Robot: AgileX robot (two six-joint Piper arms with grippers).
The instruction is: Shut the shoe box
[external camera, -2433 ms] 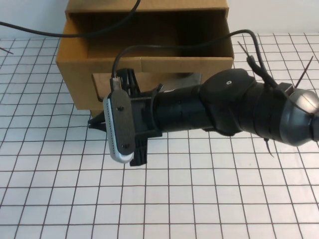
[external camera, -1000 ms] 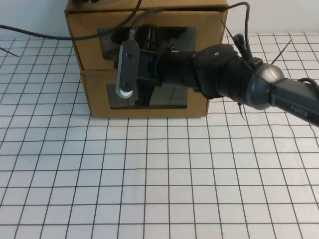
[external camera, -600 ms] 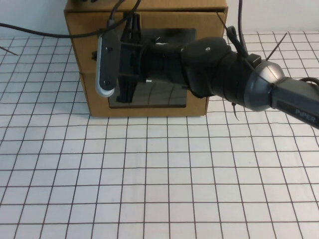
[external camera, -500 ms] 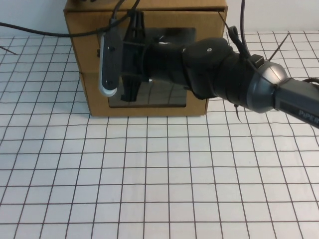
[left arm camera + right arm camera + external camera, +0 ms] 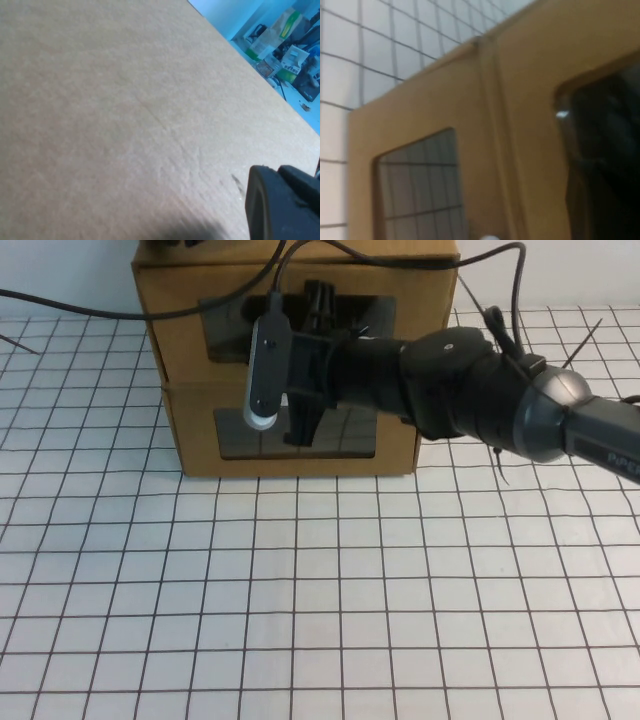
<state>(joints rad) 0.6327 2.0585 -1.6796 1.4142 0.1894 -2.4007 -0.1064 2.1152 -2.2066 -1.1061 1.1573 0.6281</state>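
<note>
White gridded tabletop (image 5: 300, 620) with shoe box (image 5: 290, 435) at far edge, drawer flush under matching upper box (image 5: 300, 300), closing apparently complete; right gripper (image 5: 310, 370) before box front, left gripper (image 5: 280, 200) over upper box top, finger states indeterminable.

- My right gripper (image 5: 312, 365) is black, its wrist camera (image 5: 265, 360) silver-grey.
- The shoe box (image 5: 195, 435) and upper box (image 5: 180, 315) are plain brown cardboard with dark windows.
- The tabletop (image 5: 320, 600) is white with black grid lines.
- My left gripper (image 5: 282, 202) looks black.
</note>
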